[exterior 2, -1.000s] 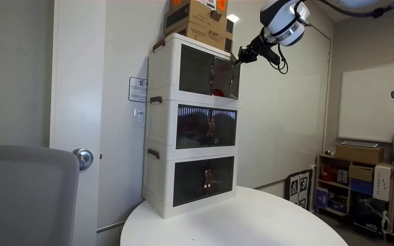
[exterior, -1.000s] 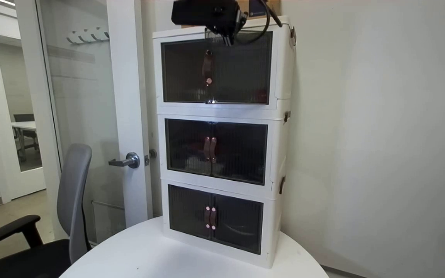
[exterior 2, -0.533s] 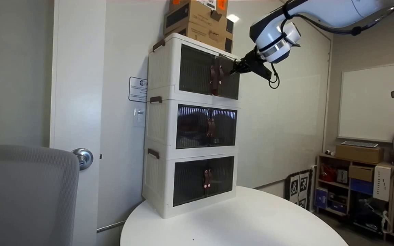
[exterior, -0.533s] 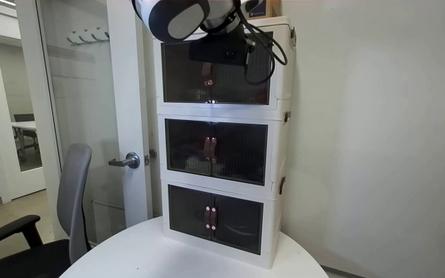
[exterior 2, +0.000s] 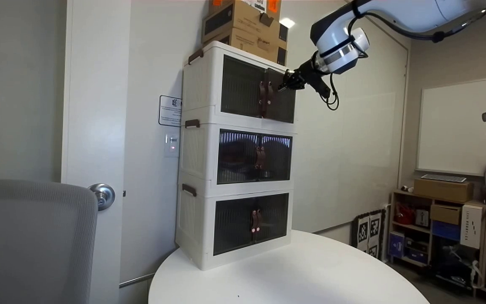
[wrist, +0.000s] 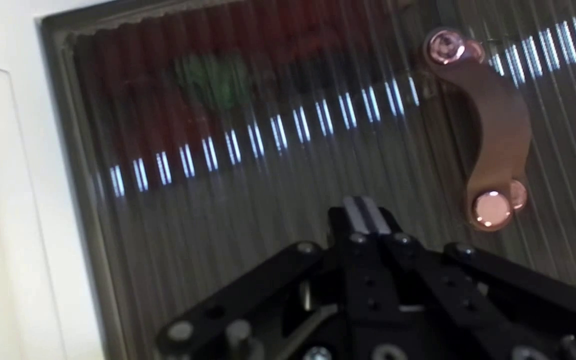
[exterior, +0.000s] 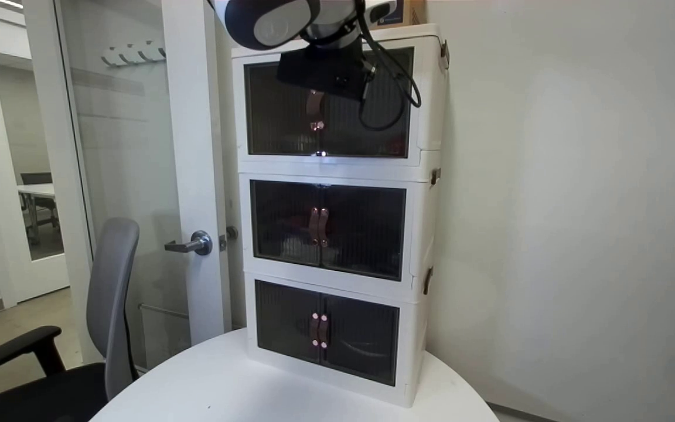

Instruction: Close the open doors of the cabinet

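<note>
In an exterior view the cabinet (exterior 2: 243,189) is standing on a round white desk (exterior 2: 310,270), with cardboard boxes (exterior 2: 251,38) piled on its roof. The top doors (exterior 2: 247,86), the smoky see-through ones on the highest of three tiers, look pretty much lined up with the frame, though I can't tell if the one on the right is fully flush. The hand (exterior 2: 283,87) is at the end of a white arm (exterior 2: 336,46), tips right in front of that door. Touching or not? Can't say.

In an exterior view, black wrist gear (exterior: 323,73) blocks the upper part of those doors and hides the fingers. Gray chair (exterior: 106,305) off to the left, near a white room door (exterior: 197,176) with a lever.

Wrist view: the fingertips (wrist: 355,215) are pressed together, so the hand's closed. Ribbed panel fills most of the background, a brown handle (wrist: 503,120) sits right of the tips, and blurry red and green stuff (wrist: 215,80) shows through.
</note>
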Available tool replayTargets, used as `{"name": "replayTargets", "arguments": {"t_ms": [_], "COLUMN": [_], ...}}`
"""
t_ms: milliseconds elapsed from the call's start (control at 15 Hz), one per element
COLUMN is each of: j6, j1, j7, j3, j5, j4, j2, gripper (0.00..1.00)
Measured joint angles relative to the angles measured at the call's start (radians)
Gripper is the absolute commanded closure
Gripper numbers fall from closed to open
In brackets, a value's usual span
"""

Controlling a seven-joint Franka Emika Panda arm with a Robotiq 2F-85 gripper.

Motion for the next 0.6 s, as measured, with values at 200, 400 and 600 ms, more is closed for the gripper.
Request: {"name": "replayTargets", "arguments": {"t_ms": [200,400,600], "j6": [-0.022,-0.003,0.071], "j1": [-0.004,-0.004,-0.005], "j7": [-0.005,-0.073,-0.197], "j3": [0.018,0.053,0.100], "j5": [0.015,0.052,0.113], "j4": [0.000,-0.001,-0.002], "j2": [0.006,0.022,0.043], "gripper": [1.00,1.00,1.00]}}
